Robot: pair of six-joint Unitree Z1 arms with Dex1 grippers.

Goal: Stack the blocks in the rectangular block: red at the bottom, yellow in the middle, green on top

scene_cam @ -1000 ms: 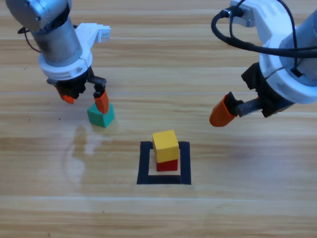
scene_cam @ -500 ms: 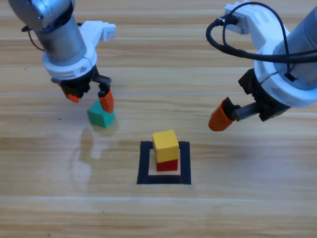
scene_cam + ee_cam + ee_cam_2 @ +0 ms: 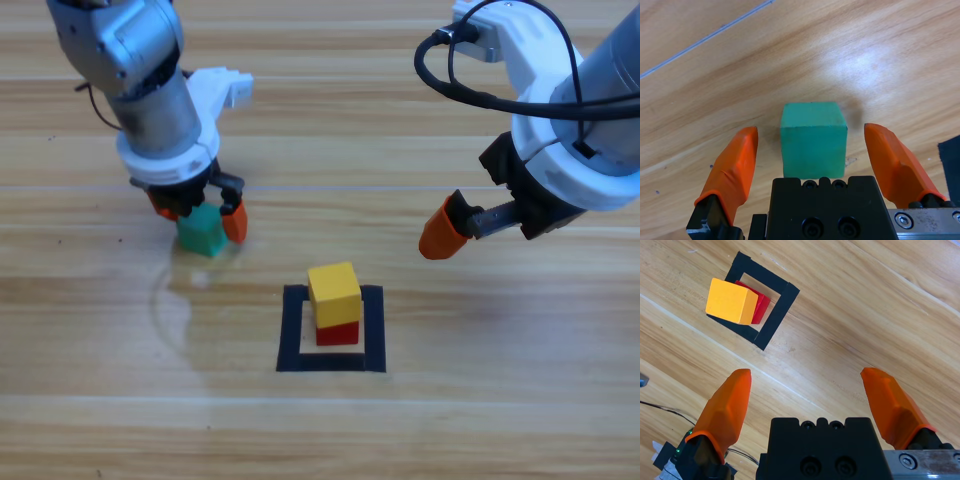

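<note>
My two arms are grey metal tubes. Left gripper [image 3: 811, 165] and right gripper [image 3: 810, 405] both have chunky orange jaws on a black body with small screws. Black cables loop off the right arm.

No readable text, labels or numbers anywhere
</note>
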